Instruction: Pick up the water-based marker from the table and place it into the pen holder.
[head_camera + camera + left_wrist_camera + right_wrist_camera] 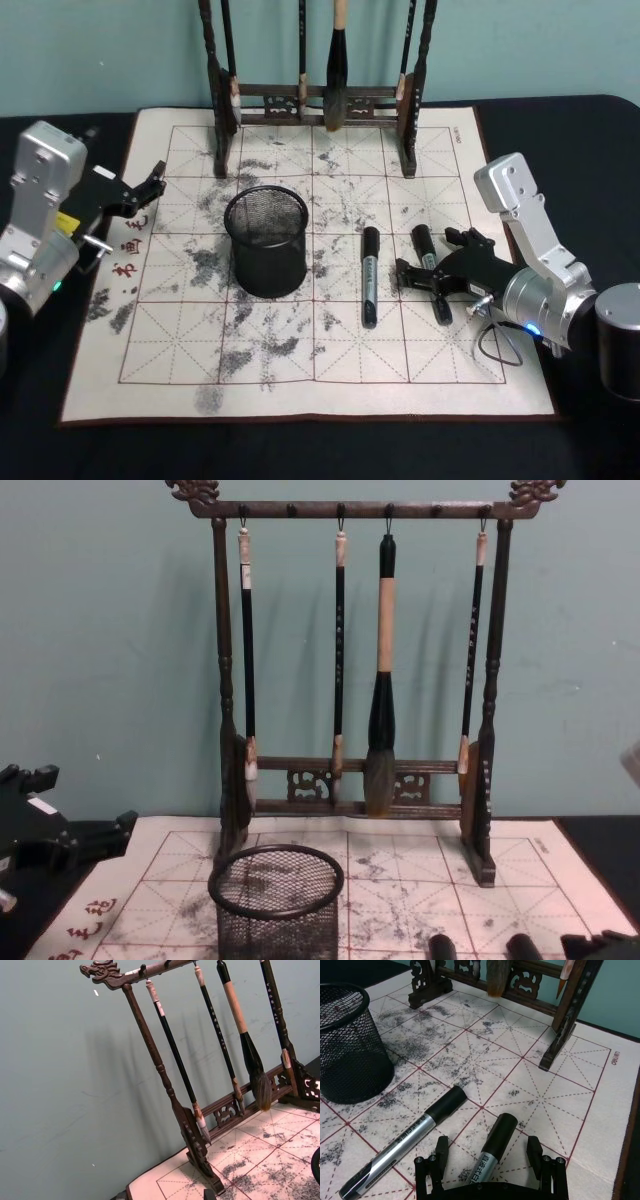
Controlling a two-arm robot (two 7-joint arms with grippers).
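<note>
- The marker (423, 243) lies flat on the mat (180, 340), directly under the right gripper (428, 255). Its black cap points away from the wrist, toward the rack (315, 97).
- The right gripper's fingers (441, 1149) are spread apart, one on each side of the marker's barrel. In the right wrist view there is a gap on both sides and they are not touching it.
- A second marker (369, 277) lies just to the left of this gripper, roughly parallel to the first and apart from it.
- The holder (268, 268) stands upright further to the gripper's left, past the second marker, and its open mouth shows bare mesh inside.
- The rack stands at the mat's far edge, beyond the gripper, with four brushes (380, 700) hanging from its top bar.
- The left gripper (152, 185) is parked at the mat's left edge, well apart from both markers.
</note>
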